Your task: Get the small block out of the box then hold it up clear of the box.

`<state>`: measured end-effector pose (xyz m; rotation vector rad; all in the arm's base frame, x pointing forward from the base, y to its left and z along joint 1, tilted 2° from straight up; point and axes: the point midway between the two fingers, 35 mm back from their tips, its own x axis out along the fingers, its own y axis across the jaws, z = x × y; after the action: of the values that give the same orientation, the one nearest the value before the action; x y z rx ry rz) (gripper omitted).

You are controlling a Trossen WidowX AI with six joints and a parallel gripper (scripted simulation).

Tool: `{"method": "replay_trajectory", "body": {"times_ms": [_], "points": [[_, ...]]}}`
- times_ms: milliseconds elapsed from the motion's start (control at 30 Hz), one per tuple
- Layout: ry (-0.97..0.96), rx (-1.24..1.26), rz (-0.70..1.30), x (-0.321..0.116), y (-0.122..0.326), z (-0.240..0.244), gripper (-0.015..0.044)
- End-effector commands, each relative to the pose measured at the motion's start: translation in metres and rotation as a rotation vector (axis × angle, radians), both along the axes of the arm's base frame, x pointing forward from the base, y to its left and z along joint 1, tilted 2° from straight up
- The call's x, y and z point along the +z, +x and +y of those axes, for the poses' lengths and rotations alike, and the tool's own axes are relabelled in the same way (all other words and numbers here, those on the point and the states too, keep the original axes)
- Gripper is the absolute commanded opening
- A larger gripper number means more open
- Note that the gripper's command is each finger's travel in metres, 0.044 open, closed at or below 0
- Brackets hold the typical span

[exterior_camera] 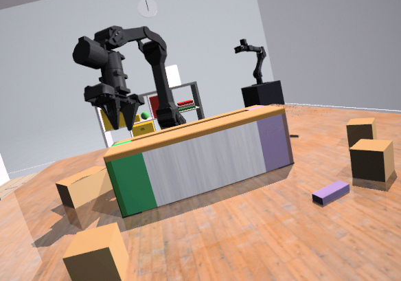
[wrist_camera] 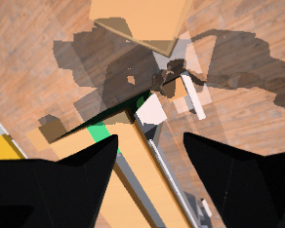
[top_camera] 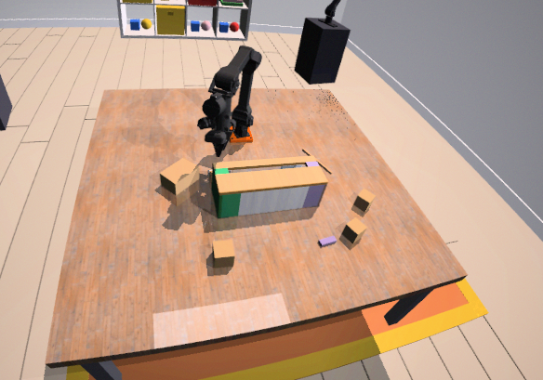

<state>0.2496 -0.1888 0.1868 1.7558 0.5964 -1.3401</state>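
Note:
The box (top_camera: 271,182) (exterior_camera: 206,159) (wrist_camera: 148,171) stands upright, with a green end (top_camera: 229,204) (exterior_camera: 132,183) (wrist_camera: 98,131) at left and a purple end (top_camera: 313,196) (exterior_camera: 275,145) at right in the top and exterior views. A small orange piece (wrist_camera: 179,89), apparently the block, lies outside the green end beside a white strip (wrist_camera: 196,99). It is partly in shadow, and I cannot make it out surely in the top and exterior views. My gripper (top_camera: 219,154) (exterior_camera: 123,128) (wrist_camera: 150,137) is open and empty, pointing down above and behind the box's green end.
A large wooden block (top_camera: 183,170) (exterior_camera: 86,183) (wrist_camera: 137,17) lies off the green end. A wooden cube (top_camera: 223,248) (exterior_camera: 93,241) stands in front. Two more cubes (top_camera: 355,229) (exterior_camera: 367,165) and a purple bar (top_camera: 327,241) (exterior_camera: 331,192) are at right. A thin stick (top_camera: 317,162) lies behind the purple end.

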Motion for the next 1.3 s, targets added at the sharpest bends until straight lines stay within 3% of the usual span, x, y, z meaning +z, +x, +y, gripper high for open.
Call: {"method": "replay_trajectory", "body": {"times_ms": [0, 133, 667, 933, 1267], "points": [[0.361, -0.854, -0.212, 0.009, -0.016, -0.009, 0.0285], [0.443, -1.030, -0.241, 0.010, -0.019, -0.011, 0.0285], [0.443, -1.030, -0.241, 0.007, -0.018, -0.011, 0.0285], [0.443, -1.030, -0.241, -0.082, -0.015, -0.013, 0.0285], [0.443, -1.030, -0.241, -0.093, -0.014, -0.014, 0.0285]]}}
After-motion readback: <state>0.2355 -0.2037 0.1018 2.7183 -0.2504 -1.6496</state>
